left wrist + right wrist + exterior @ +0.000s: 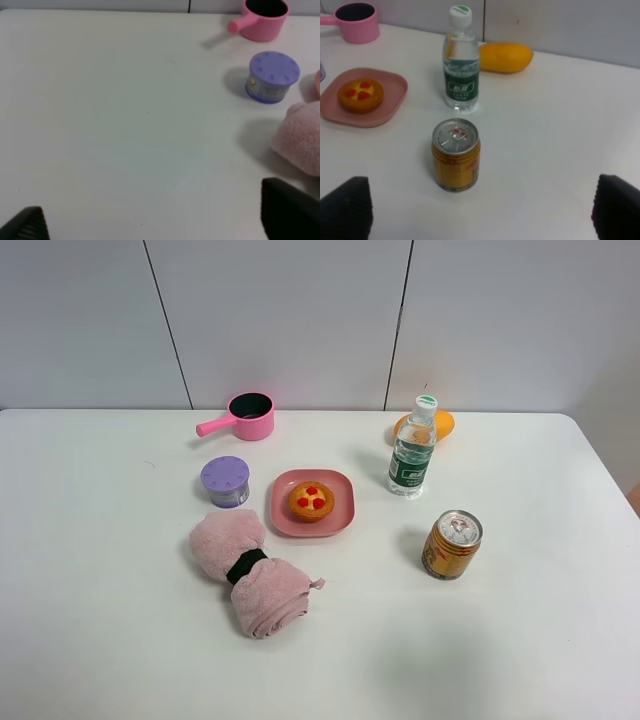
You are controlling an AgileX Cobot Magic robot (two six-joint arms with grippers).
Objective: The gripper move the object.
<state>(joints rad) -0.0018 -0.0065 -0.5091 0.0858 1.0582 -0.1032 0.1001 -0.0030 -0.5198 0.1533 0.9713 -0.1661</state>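
The small toy tart (311, 501), orange-brown with a yellow top and red dots, lies on a pink square plate (342, 521) at the table's middle. It also shows in the right wrist view (360, 94) on the plate (396, 86). Neither arm shows in the exterior high view. My right gripper (480, 207) is open and empty, fingertips (345, 207) wide apart, above the table short of the gold can. My left gripper (157, 220) is open and empty over bare table, left of the towel. The tart is out of the left wrist view.
A gold drink can (452, 544) stands right of the plate, a water bottle (412, 448) and an orange fruit (440, 424) behind it. A purple-lidded tin (226, 481), a pink pan (248, 416) and a rolled pink towel (250, 575) lie left of the plate.
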